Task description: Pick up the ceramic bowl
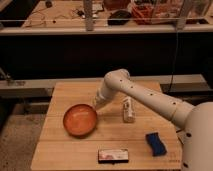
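The ceramic bowl is round, shallow, glossy orange with a darker rim, and sits on the left half of the wooden table. My white arm reaches in from the right and bends down toward it. The gripper is at the bowl's upper right rim, just above or touching it.
A small white bottle stands right of the gripper. A blue sponge lies at the front right. A flat dark packet lies near the front edge. A bench with clutter runs behind the table.
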Controlling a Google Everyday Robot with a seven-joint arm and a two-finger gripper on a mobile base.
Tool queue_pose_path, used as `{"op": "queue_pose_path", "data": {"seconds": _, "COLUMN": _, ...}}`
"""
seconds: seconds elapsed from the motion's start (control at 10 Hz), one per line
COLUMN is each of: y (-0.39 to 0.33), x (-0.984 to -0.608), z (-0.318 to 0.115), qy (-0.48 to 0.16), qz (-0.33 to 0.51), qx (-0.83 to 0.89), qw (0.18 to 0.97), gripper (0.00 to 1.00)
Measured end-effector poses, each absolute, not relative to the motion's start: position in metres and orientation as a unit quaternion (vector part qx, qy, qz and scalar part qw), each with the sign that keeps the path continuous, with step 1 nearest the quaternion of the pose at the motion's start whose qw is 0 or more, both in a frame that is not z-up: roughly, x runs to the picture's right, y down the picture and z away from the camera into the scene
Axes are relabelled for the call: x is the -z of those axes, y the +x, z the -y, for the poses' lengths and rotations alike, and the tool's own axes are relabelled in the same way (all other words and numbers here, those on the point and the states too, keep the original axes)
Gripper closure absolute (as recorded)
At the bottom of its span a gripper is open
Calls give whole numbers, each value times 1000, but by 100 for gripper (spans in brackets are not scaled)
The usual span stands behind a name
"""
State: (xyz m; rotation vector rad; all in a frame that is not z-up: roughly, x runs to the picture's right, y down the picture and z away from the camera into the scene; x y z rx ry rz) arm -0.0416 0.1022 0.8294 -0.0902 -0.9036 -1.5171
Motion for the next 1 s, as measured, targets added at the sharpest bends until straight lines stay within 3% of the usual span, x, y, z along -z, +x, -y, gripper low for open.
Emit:
{"op": "queue_pose_path", "data": {"seconds": 0.7, "y": -46, "x": -837, "z": -102, "qy": -47, "qz": 401, "qx": 661, "qw": 632, "gripper": 83}}
{"op": "queue_pose_path", "data": {"seconds": 1.0, "y": -49, "x": -843, "z": -101, "qy": -51, "qz": 405, "qx": 661, "qw": 630, "gripper": 75}}
